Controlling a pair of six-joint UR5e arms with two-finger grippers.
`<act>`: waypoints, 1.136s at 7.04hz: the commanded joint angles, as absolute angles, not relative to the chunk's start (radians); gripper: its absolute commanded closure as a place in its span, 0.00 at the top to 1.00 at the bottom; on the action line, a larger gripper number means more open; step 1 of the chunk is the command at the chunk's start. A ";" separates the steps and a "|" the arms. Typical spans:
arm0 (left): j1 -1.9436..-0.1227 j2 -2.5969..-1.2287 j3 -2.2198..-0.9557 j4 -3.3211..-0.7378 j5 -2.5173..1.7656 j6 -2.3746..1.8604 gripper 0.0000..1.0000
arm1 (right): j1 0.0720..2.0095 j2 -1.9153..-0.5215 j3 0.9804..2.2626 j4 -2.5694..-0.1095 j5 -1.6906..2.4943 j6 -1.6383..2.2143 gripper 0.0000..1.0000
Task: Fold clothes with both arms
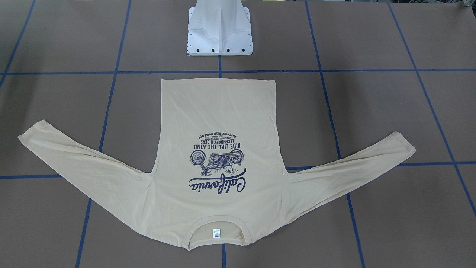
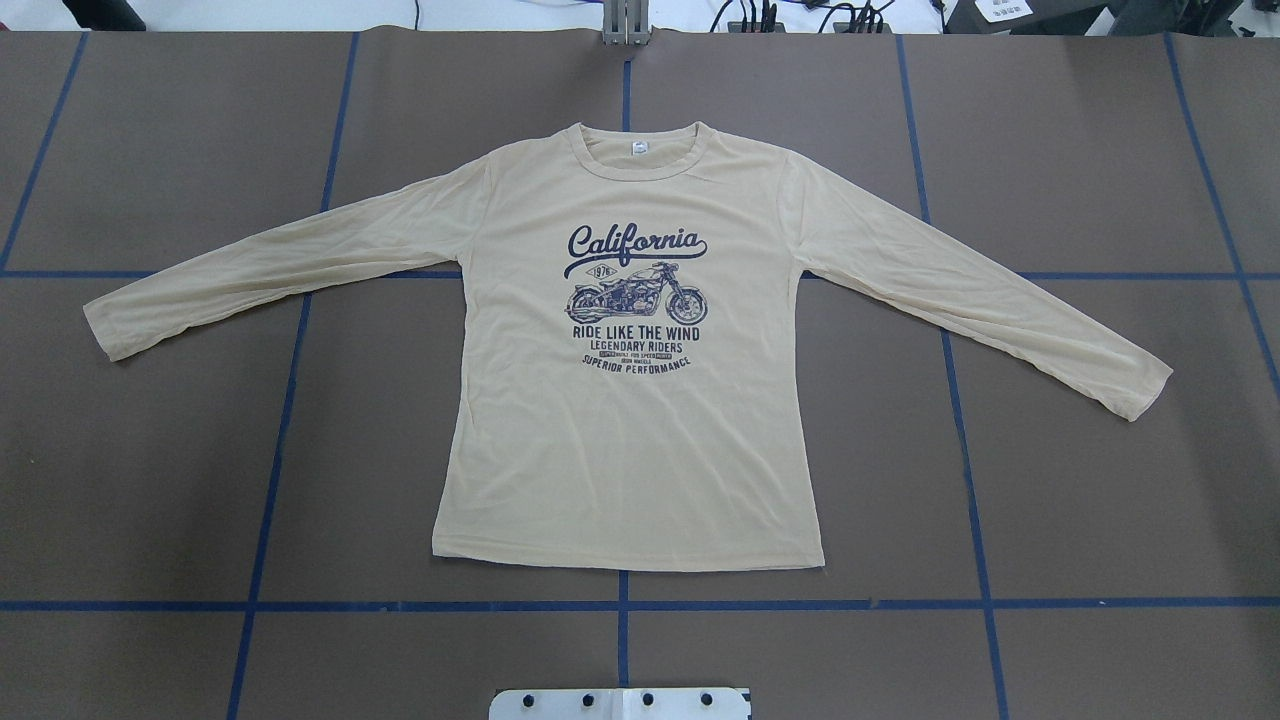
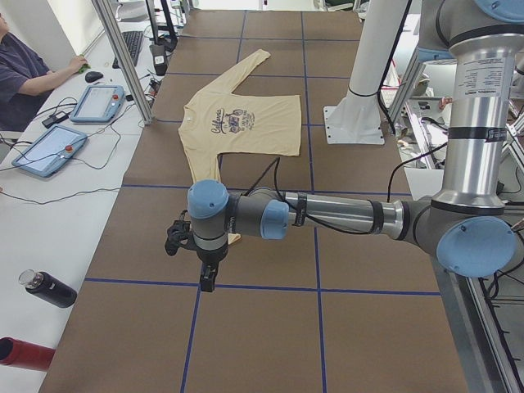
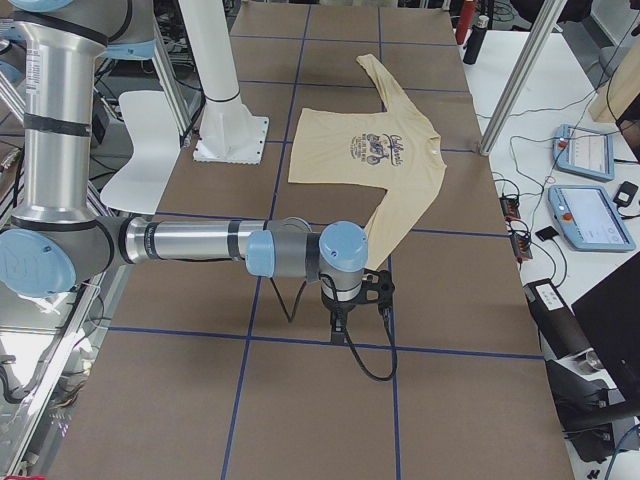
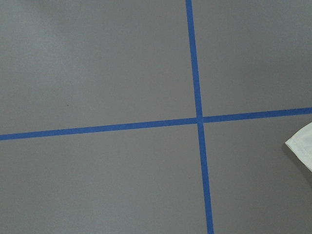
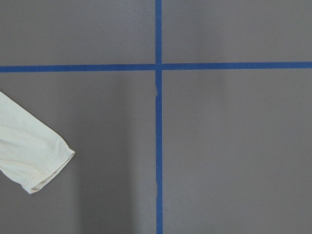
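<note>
The pale cream-yellow long-sleeved shirt [image 2: 630, 450] lies flat on the brown table, print side up, both sleeves spread out; it also shows in the front view [image 1: 219, 111]. Neck label [image 2: 639, 148] is at the collar, far from the robot. My left gripper [image 3: 208, 282] hangs above the table by the left sleeve's end; that cuff [image 5: 302, 146] edges into the left wrist view. My right gripper [image 4: 339, 322] hangs by the right sleeve's end; that cuff [image 6: 34, 156] lies at the right wrist view's left. I cannot tell whether either gripper is open or shut.
The white pedestal base [image 1: 219, 37] stands at the robot's side of the table, just beyond the shirt's hem. Blue tape lines [image 2: 620, 605] grid the table. An operator [image 3: 20, 78], tablets [image 3: 98, 102] and a black bottle [image 3: 49, 288] are on the side bench.
</note>
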State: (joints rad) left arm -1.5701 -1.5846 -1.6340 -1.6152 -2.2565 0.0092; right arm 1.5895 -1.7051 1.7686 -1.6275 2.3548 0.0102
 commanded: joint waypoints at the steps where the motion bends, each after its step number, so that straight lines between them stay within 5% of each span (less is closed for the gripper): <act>1: -1.571 -1.585 -1.634 -1.615 -2.256 0.011 0.99 | 1.589 -1.704 1.770 -1.628 2.358 0.011 1.00; 8: -1.539 -1.617 -1.648 -1.783 -2.367 -0.005 0.99 | 1.429 -1.649 1.760 -1.451 2.393 0.075 1.00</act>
